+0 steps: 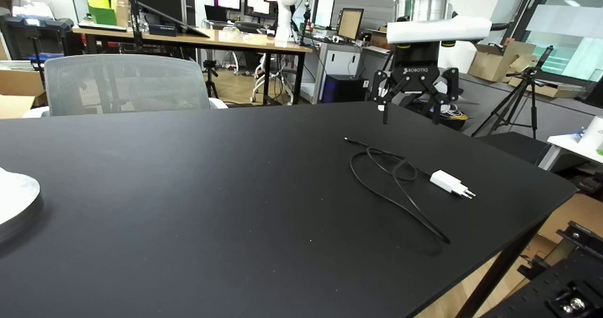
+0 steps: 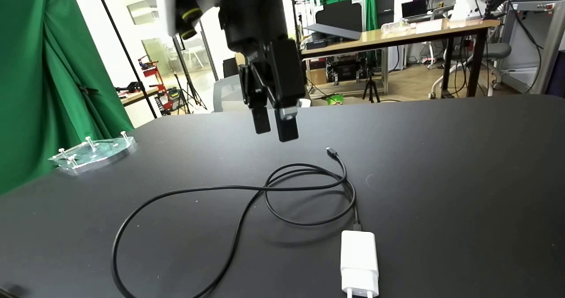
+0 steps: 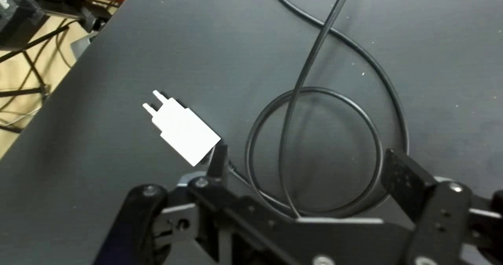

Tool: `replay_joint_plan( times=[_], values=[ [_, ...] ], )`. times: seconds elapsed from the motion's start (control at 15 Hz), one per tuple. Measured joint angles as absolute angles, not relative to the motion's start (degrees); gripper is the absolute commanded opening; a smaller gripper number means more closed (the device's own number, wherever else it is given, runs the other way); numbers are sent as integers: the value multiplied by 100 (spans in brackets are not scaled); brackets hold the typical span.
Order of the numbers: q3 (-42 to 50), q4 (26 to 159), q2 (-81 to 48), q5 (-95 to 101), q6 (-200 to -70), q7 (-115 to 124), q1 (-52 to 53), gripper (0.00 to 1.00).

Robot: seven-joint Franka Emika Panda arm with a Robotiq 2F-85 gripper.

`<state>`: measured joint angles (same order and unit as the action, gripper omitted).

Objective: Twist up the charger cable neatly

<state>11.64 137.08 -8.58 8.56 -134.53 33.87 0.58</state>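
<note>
The pincer [image 1: 411, 119] is hanging spread and empty above the tabletop [image 1: 188, 191], where the charger cable [image 2: 265, 189] is lying looped; I am judging a low, square pinch across its round loop [image 3: 250, 143] best, clear of the plug [image 3: 186, 132].
</note>
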Motion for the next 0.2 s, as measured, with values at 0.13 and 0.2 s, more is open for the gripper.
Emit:
replay_joint_plan(
  times=[0.13,0.2],
  values=[
    [1100,13750,-605,1433,-13236,3767,146,100],
    [1039,13770,-498,1604,-13169,3848,149,100]
  ],
)
